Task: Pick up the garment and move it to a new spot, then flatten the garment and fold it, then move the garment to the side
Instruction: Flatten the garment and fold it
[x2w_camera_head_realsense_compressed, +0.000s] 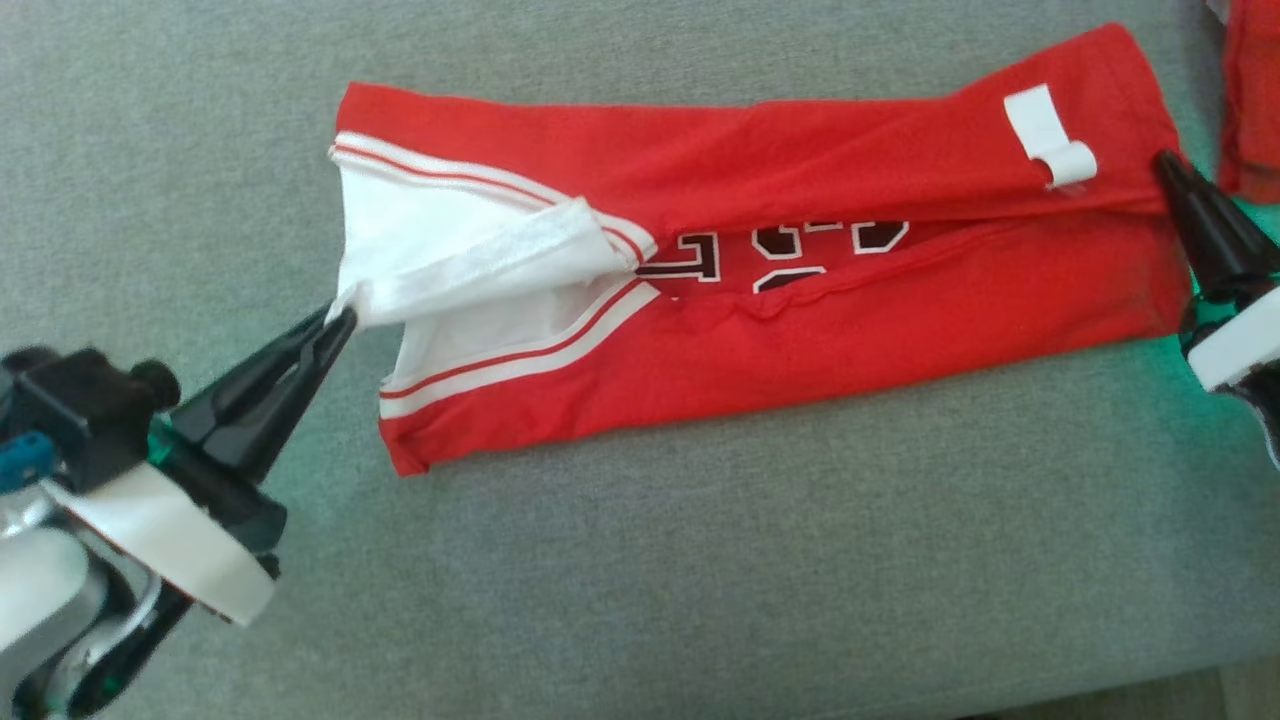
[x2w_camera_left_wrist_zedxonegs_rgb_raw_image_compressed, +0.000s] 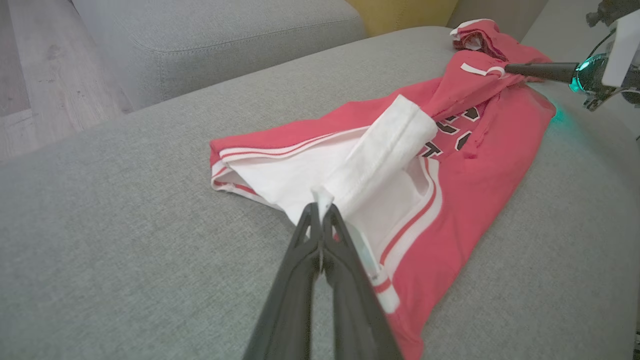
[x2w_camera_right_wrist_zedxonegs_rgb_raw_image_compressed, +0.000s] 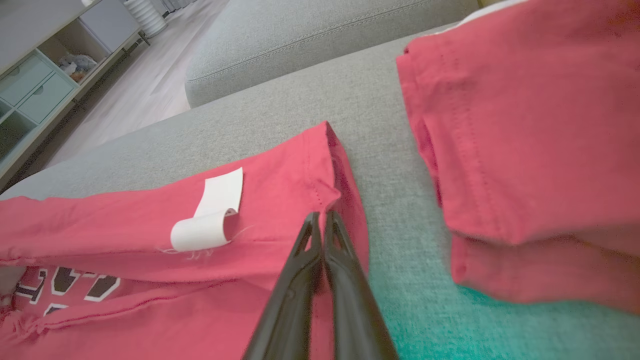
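The garment (x2w_camera_head_realsense_compressed: 800, 330), a red jersey with white trim and dark numbers, lies folded lengthwise on the grey sofa seat (x2w_camera_head_realsense_compressed: 700, 580). My left gripper (x2w_camera_head_realsense_compressed: 342, 318) is at its left end, shut on a white sleeve edge (x2w_camera_head_realsense_compressed: 480, 265). The left wrist view shows the gripper (x2w_camera_left_wrist_zedxonegs_rgb_raw_image_compressed: 320, 205) pinching that white fabric (x2w_camera_left_wrist_zedxonegs_rgb_raw_image_compressed: 380, 150). My right gripper (x2w_camera_head_realsense_compressed: 1165, 160) is at the jersey's right end, shut on the puckered red hem just past a white label (x2w_camera_head_realsense_compressed: 1048, 135). In the right wrist view, the closed gripper (x2w_camera_right_wrist_zedxonegs_rgb_raw_image_compressed: 320, 216) meets that hem (x2w_camera_right_wrist_zedxonegs_rgb_raw_image_compressed: 327, 192) beside the label (x2w_camera_right_wrist_zedxonegs_rgb_raw_image_compressed: 210, 220).
A second red garment (x2w_camera_head_realsense_compressed: 1250, 100) lies close to the right of the jersey, large in the right wrist view (x2w_camera_right_wrist_zedxonegs_rgb_raw_image_compressed: 525, 125). Another grey cushion (x2w_camera_left_wrist_zedxonegs_rgb_raw_image_compressed: 225, 45) and wooden floor (x2w_camera_left_wrist_zedxonegs_rgb_raw_image_compressed: 30, 75) lie beyond the seat. A shelf unit (x2w_camera_right_wrist_zedxonegs_rgb_raw_image_compressed: 35, 85) stands far off.
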